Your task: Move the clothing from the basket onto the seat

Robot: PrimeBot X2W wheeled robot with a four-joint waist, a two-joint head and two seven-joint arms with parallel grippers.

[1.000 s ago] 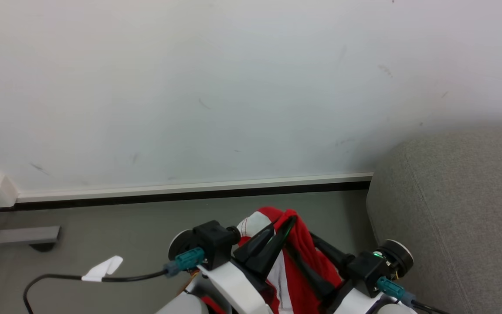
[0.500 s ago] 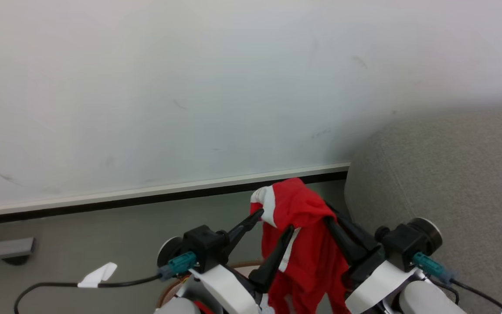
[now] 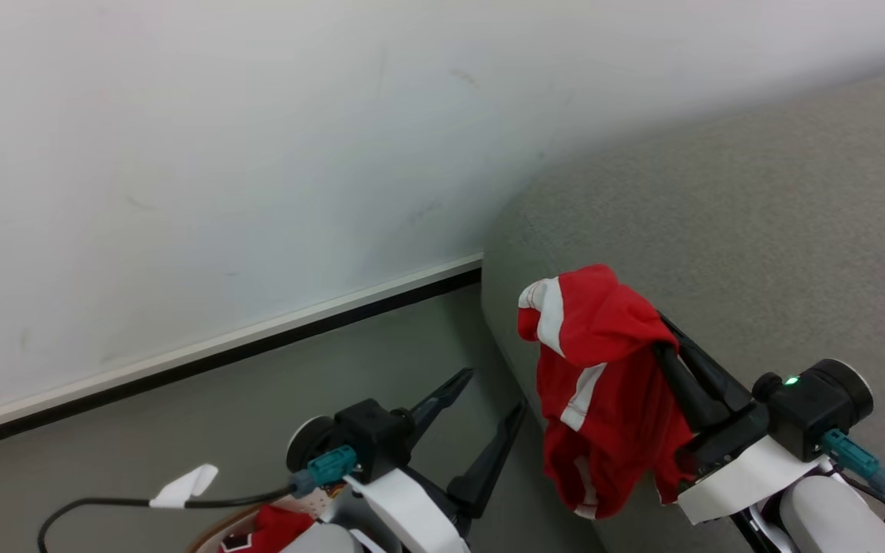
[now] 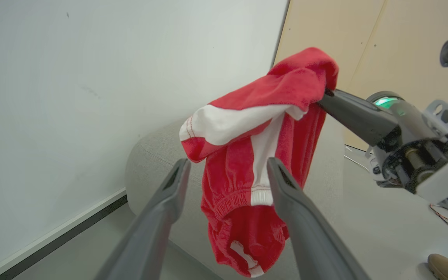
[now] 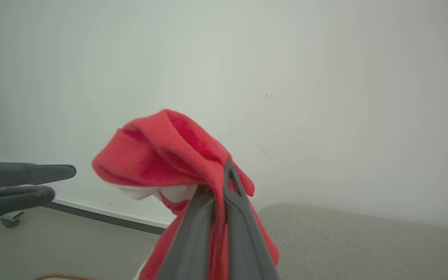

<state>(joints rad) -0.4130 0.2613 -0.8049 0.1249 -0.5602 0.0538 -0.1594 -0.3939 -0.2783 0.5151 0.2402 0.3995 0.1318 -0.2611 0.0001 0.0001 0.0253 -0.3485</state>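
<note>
Clothing in hand: A pair of red shorts (image 3: 604,384) with white side stripes hangs in the air. The cloth is bunched at the top and droops down in loose folds.
Where it is: The red shorts hang at the left end of the seat (image 3: 757,230), in front of its rounded corner. I cannot tell whether the low hem touches the fabric.
Right gripper: The right gripper (image 5: 218,182) has its two dark fingers pressed narrow together on a fold near the top of the red shorts. It carries their whole weight.
Left gripper: The left gripper (image 3: 490,392) sits just left of the red shorts, apart from them. Its fingers are spread wide and hold nothing.
Seat: A large grey upholstered cushion fills the right side of the head view, running from near to far.
Basket: A curve of the basket (image 3: 208,536) and its brown rim peeks in at the near left, under the left arm.
Clothing in the basket: A red garment (image 3: 270,526) with black-and-white marking lies inside.
Floor: A grey floor (image 3: 258,399) lies left of the seat, with a black cable (image 3: 104,503) bearing a white tag across it.
Wall: A pale wall (image 3: 220,153) stands at the far side, edged by a white and black skirting board (image 3: 258,338).
</note>
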